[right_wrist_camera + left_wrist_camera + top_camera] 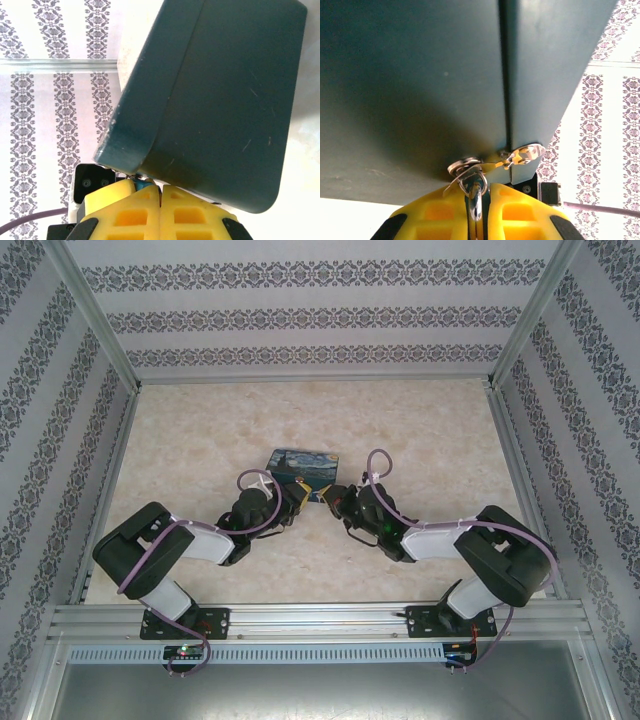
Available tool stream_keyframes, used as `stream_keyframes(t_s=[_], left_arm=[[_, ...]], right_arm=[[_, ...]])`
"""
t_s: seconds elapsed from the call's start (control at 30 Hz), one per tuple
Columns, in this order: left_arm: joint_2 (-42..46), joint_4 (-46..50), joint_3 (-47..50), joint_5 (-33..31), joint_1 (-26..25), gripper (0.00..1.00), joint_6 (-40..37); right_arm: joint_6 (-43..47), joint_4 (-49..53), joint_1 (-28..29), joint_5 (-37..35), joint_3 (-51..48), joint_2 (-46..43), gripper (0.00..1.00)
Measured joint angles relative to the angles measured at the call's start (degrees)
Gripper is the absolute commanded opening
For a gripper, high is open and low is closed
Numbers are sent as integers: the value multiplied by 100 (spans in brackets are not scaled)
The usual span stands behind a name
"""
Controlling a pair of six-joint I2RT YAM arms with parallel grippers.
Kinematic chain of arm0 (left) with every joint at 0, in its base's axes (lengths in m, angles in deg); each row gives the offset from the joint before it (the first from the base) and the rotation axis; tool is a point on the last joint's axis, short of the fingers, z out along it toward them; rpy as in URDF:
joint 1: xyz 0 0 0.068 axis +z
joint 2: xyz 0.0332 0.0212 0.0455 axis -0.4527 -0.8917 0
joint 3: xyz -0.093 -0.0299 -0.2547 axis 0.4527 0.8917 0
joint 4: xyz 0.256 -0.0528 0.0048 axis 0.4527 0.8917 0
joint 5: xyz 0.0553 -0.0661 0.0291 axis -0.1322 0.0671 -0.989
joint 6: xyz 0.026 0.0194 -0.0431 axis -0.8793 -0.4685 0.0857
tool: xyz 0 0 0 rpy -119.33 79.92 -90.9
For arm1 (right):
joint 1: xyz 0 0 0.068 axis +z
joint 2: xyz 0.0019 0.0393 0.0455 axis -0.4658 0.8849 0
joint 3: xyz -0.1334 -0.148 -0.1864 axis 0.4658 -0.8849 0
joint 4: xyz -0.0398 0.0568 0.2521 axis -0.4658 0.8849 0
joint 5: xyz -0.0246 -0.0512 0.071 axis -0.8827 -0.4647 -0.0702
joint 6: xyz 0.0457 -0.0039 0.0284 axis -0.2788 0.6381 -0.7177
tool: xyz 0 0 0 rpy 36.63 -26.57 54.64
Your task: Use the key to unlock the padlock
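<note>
The Starry Night print box [303,470] stands mid-table, and both grippers meet at its near side. My left gripper [299,498] is shut on the padlock: its thin silvery shackle [476,202] is pinched between the yellow fingers [520,210], right under the box's metal hasp [527,154]. A sliver of the padlock's blue body [145,184] shows beside my right gripper [160,188]. That gripper's yellow fingers are pressed together at the box's dark near side. The key is hidden.
Patterned walls enclose the marble-look table [200,440] on three sides. An aluminium rail [320,622] runs along the near edge by the arm bases. Open tabletop lies behind and to both sides of the box.
</note>
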State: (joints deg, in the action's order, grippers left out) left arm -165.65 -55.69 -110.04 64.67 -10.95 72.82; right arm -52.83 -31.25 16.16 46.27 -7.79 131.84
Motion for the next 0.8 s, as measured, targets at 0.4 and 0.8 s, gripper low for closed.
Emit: stream_keyframes(t_s=[0.4, 0.8], left_arm=[[44, 76, 35, -120, 0, 0, -2], [120, 114, 44, -166, -2, 0, -4]], right_arm=[[-616, 9, 393, -660, -2, 39, 0], [-774, 50, 723, -717, -31, -85, 0]])
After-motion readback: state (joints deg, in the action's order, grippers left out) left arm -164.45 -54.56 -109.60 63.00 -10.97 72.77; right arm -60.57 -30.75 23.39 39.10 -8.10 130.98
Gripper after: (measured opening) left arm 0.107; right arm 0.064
